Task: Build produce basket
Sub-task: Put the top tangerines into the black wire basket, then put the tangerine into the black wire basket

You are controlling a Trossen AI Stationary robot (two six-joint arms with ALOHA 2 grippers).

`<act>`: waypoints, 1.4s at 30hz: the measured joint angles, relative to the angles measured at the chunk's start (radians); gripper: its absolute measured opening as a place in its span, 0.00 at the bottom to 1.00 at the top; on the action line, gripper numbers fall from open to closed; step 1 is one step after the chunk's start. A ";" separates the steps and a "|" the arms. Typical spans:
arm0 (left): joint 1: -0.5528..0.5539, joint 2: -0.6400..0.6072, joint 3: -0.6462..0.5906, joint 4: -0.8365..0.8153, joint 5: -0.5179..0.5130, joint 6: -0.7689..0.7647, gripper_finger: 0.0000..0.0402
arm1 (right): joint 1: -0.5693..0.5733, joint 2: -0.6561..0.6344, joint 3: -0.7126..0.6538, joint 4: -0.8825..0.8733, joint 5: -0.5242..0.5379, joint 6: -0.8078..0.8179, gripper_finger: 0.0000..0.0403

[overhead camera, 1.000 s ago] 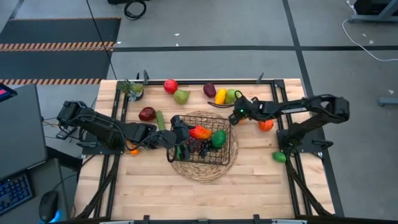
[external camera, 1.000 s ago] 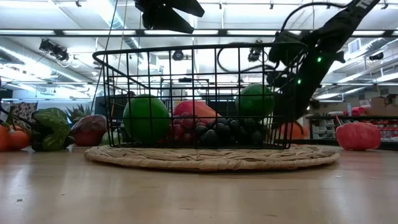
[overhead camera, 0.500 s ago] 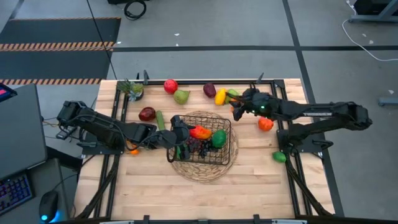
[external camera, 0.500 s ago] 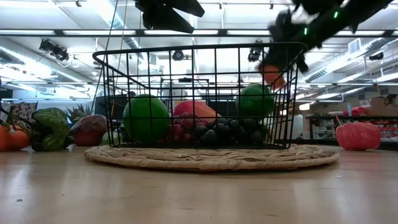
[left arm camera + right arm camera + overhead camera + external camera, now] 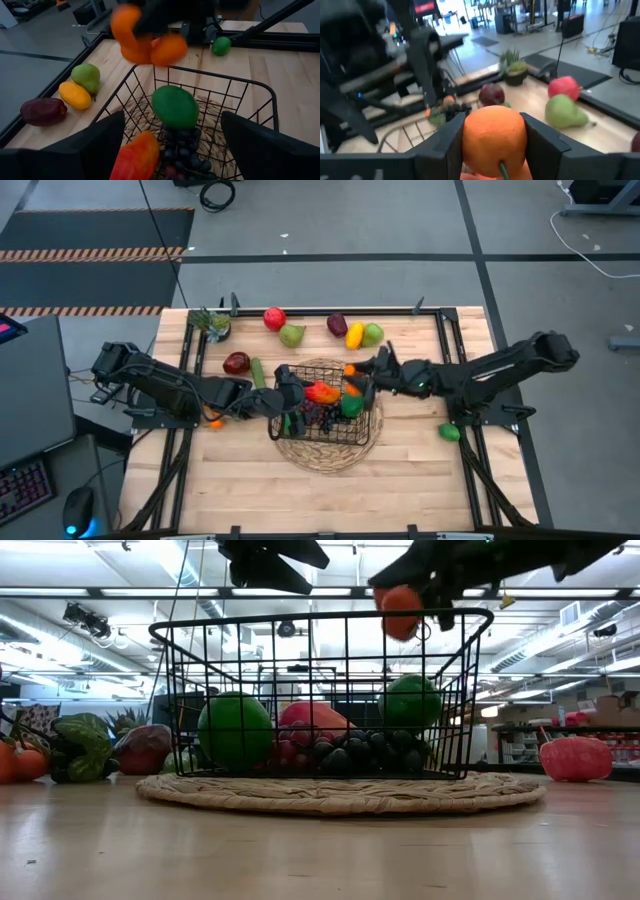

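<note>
The black wire basket [image 5: 322, 408] stands on a round woven mat [image 5: 330, 455] and holds a mango [image 5: 322, 392], a green fruit [image 5: 352, 404] and dark grapes [image 5: 320, 417]. My right gripper [image 5: 356, 373] is shut on a bunch of small oranges, which hangs over the basket's far right corner, level with the top of its rim [image 5: 320, 616] in the low view. My left gripper [image 5: 287, 398] stands open over the basket's left side, touching nothing. In the left wrist view the bunch [image 5: 150, 45] shows beyond the basket. My right gripper pinches the bunch [image 5: 494, 134] between its two fingers [image 5: 447, 145], one on each side of the fruit. The fingers reach in almost level from the table's right side. The bunch [image 5: 401, 610] is lifted clear of the table and the basket.
Along the far edge lie a red apple [image 5: 274, 318], a green pear [image 5: 292, 335], a plum [image 5: 337, 325], a lemon [image 5: 354, 334] and a green fruit [image 5: 372, 333]. A potted plant [image 5: 213, 323], a dark apple [image 5: 237, 363] and a cucumber [image 5: 258, 372] lie left; a green fruit [image 5: 449, 432] right.
My right gripper has risen and swung toward the table's left with the bunch of oranges, from beside the basket's far right corner to above it. It has tipped up from pointing steeply down to nearly level. The bunch has been lifted clear of the table.
</note>
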 joint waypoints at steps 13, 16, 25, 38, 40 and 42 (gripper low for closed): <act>0.000 0.000 0.000 0.000 -0.001 0.011 0.84 | 0.048 0.154 0.000 0.171 -0.031 -0.048 0.69; 0.002 0.000 0.000 0.000 0.000 0.011 0.84 | 0.048 0.160 0.000 0.162 -0.030 -0.030 0.80; 0.001 0.000 0.000 -0.001 -0.001 0.010 0.84 | 0.049 0.063 0.000 0.005 0.270 -0.070 0.96; -0.002 0.000 0.000 -0.001 0.000 0.011 0.84 | -0.105 -0.149 0.000 -0.831 0.484 0.345 0.90; -0.002 0.000 0.000 -0.001 0.000 0.011 0.84 | -0.142 -0.176 0.000 -0.983 0.428 0.459 0.90; -0.002 0.000 0.000 -0.001 0.000 0.011 0.84 | -0.169 -0.194 0.000 -1.098 0.366 0.539 0.90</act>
